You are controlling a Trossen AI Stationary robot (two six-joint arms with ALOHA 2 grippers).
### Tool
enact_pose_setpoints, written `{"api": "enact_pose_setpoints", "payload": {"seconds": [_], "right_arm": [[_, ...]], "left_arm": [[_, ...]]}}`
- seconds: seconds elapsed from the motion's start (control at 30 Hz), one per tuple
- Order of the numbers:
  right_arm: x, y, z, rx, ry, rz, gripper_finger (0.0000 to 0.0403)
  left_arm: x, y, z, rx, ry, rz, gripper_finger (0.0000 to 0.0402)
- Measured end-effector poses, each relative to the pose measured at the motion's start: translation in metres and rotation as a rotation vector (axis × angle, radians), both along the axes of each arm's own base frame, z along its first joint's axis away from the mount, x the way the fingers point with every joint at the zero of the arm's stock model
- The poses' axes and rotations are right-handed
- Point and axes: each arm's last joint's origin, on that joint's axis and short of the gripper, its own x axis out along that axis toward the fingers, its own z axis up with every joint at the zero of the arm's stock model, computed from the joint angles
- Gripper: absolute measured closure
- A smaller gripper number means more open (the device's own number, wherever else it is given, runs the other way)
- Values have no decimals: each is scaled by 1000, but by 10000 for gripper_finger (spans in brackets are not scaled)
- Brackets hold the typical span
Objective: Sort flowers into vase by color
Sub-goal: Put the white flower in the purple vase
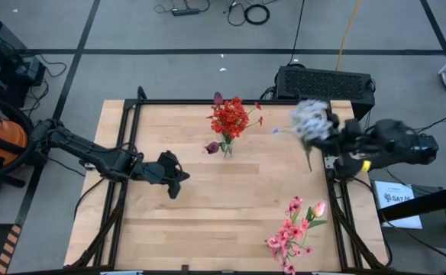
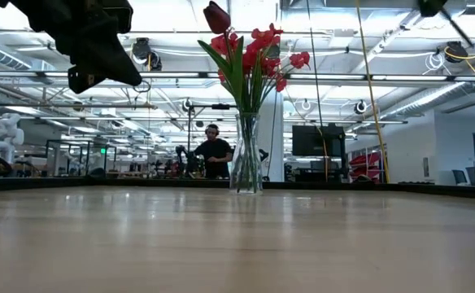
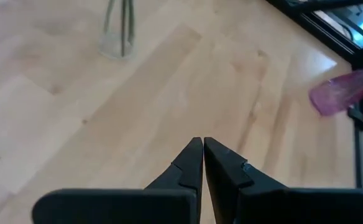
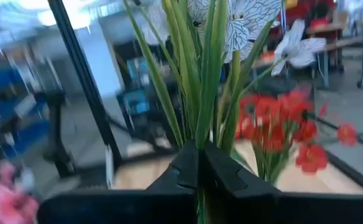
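Observation:
A clear glass vase (image 1: 227,147) stands upright near the table's far middle, holding red clusters (image 1: 230,117) and dark maroon buds (image 1: 211,147); the low view shows the vase (image 2: 246,155) too. Pink blossoms (image 1: 293,225) lie flat on the table near its right front corner. My right gripper (image 1: 331,142) is raised over the table's right edge, shut on a pale white-grey spray (image 1: 310,118). My left gripper (image 1: 174,187) hovers shut over the table's left middle, holding nothing. My right gripper pinches the white-grey spray by its bundled green stems (image 4: 201,127) between its two fingers. The spray is lifted clear of the table; its leaves and pale blossoms (image 4: 237,25) rise out past the fingertips, and a stem end (image 1: 309,162) sticks out on the other side.
A black frame runs around the table's edges (image 1: 128,137). A black box (image 1: 326,82) sits just beyond the far right corner. Bare wood lies between the vase and the pink blossoms. A person (image 2: 214,153) stands in the room far behind the table.

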Motion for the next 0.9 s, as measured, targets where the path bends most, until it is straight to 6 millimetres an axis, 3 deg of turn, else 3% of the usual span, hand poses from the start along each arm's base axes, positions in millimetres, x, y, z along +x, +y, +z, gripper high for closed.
{"api": "enact_pose_setpoints", "payload": {"seconds": [0.2, 0.5, 0.9], "right_arm": [[-15, -1, 22, 61, -254, 15, 402], [19, 13, 48, 139, -404, 86, 402], [46, 47, 77, 95, -190, -91, 402]], "left_arm": [[0, 1, 0, 75, 1, -21, 379], [0, 1, 0, 123, 12, -57, 379], [0, 0, 0, 173, 24, -124, 379]]}}
